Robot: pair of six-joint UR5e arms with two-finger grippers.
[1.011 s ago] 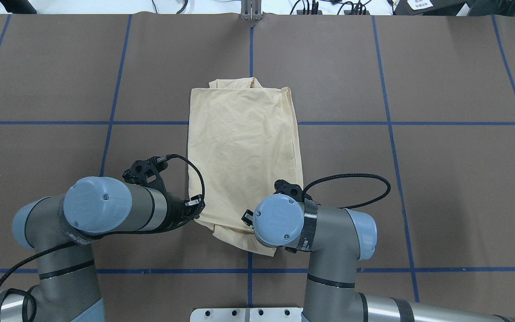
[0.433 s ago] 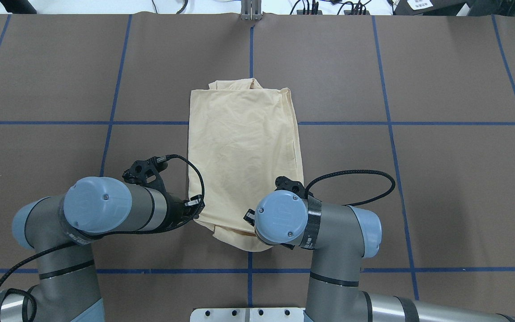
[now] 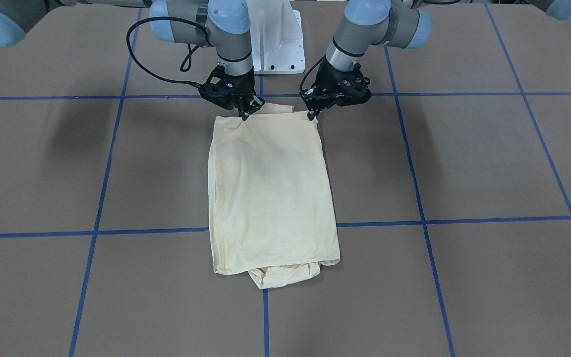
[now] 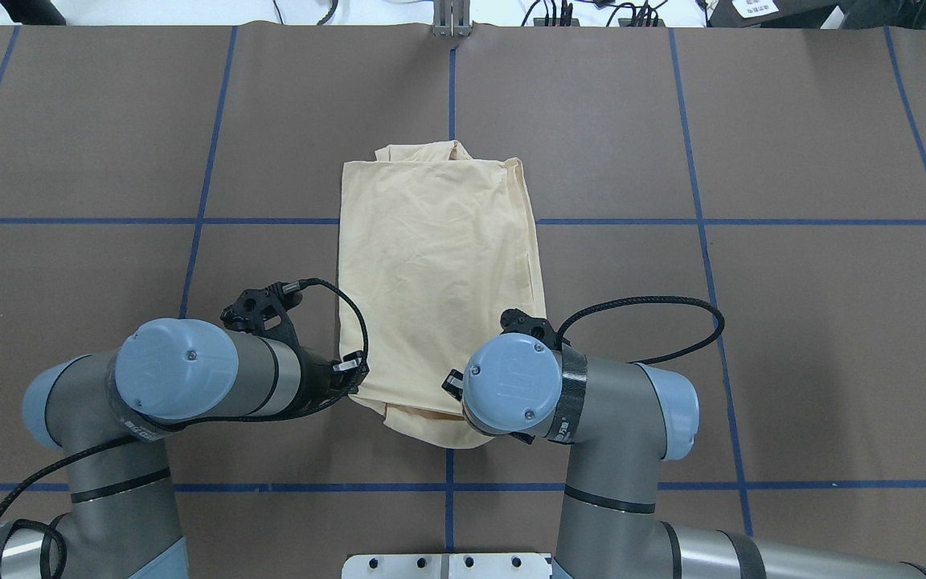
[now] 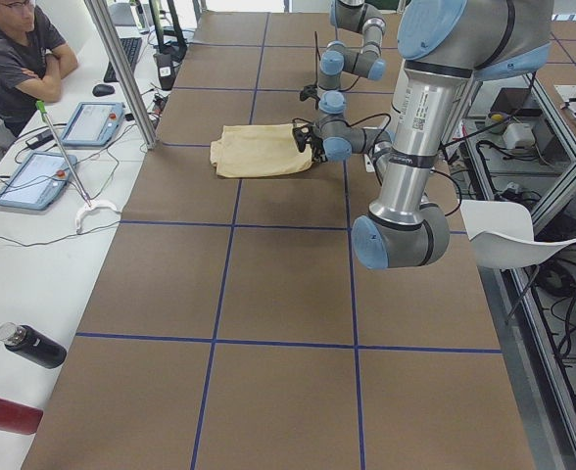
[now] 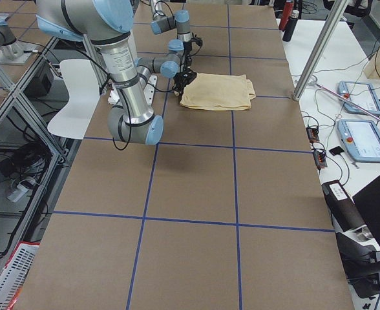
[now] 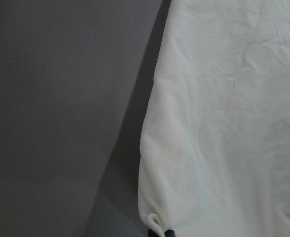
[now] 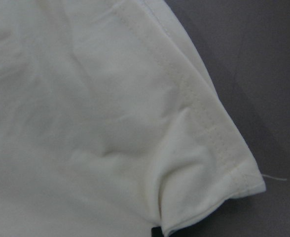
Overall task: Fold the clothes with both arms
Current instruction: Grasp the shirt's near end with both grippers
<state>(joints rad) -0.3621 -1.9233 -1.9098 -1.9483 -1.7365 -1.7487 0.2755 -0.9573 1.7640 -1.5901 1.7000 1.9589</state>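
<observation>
Item: one T-shirt (image 3: 270, 188), pale cream-yellow, folded to a long oblong, plain side up, lying on the brown table (image 3: 464, 158), which is marked with blue tape lines (image 3: 414, 222). Holders: left gripper (image 3: 310, 115), fingers together and pinched on one robot-side corner of the shirt; a dark fingertip (image 7: 163, 232) shows at the lower edge of the left wrist view, with puckered cloth just above it. Right gripper (image 3: 244, 114), fingers likewise closed on the other robot-side corner; the stitched hem (image 8: 204, 118) runs up and away from its fingertip (image 8: 156, 231). From both pairs of fingers the shirt's body stretches away toward the operators' side. The edge between the fingers bulges toward the robot in a loose curve, and a bunched layer sticks out at the edge farthest from the fingers. Containers: black bottle (image 5: 31, 347) and red bottle (image 5: 4, 412), lying on the white side bench (image 5: 33, 274), well apart from either gripper; contents not visible.
</observation>
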